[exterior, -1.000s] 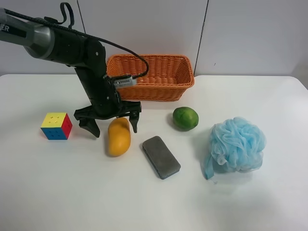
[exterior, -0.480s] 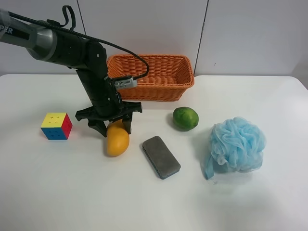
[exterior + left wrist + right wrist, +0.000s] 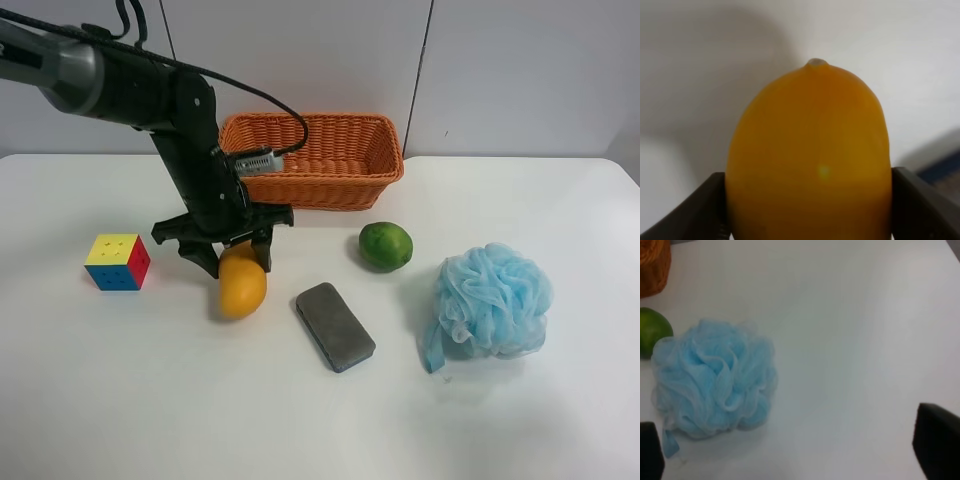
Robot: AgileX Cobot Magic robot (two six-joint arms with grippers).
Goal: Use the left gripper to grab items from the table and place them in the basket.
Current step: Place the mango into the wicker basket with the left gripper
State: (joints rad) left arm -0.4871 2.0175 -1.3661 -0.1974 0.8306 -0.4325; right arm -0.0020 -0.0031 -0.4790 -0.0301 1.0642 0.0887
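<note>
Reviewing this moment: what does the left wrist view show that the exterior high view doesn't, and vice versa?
Only the left wrist view: dark fingers pressed against both flanks of the mango. Only the exterior high view: the basket, puzzle cube, lime and bath pouf. Both: the mango, the left gripper shut on it, the white table; a blurred grey-blue edge in the wrist view may be the sponge.

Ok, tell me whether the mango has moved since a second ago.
Yes, slightly: the mango has shifted away from the grey sponge, toward the puzzle cube, with the left gripper now closed around it.
</note>
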